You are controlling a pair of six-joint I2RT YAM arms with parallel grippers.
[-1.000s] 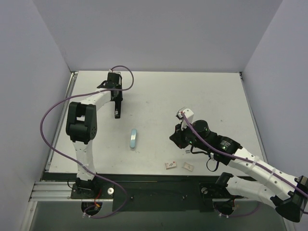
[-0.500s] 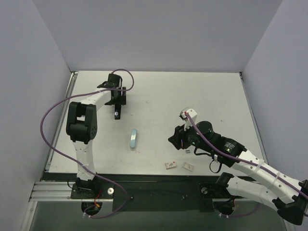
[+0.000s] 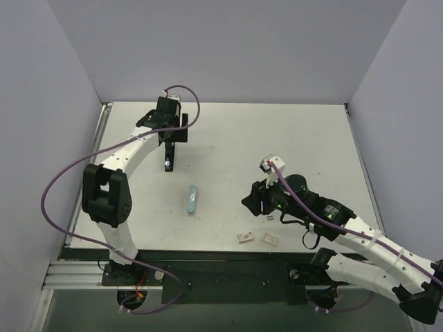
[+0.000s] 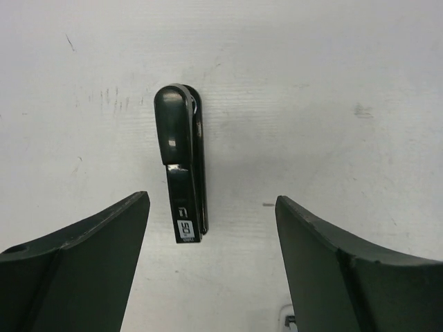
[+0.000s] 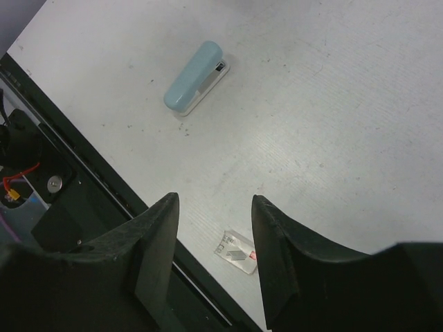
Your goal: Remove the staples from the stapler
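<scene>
The black stapler (image 3: 168, 160) lies shut on the white table at the back left. In the left wrist view the stapler (image 4: 181, 162) lies lengthwise just beyond and between my fingertips, touching neither. My left gripper (image 3: 172, 138) (image 4: 211, 200) hovers open over it with nothing held. My right gripper (image 3: 252, 200) (image 5: 214, 200) hangs partly open and empty above the table's right middle. A tiny dark piece (image 3: 269, 218) lies on the table beside the right wrist, too small to identify.
A light blue stapler (image 3: 192, 199) (image 5: 196, 86) lies mid-table between the arms. Two small staple packets (image 3: 245, 237) (image 3: 270, 239) sit near the front edge; one packet (image 5: 239, 252) shows below my right fingers. Grey walls enclose the table on three sides.
My left gripper opened, let go of the black stapler and drew back from it. My right gripper went from shut to partly open and shifted slightly toward the front.
</scene>
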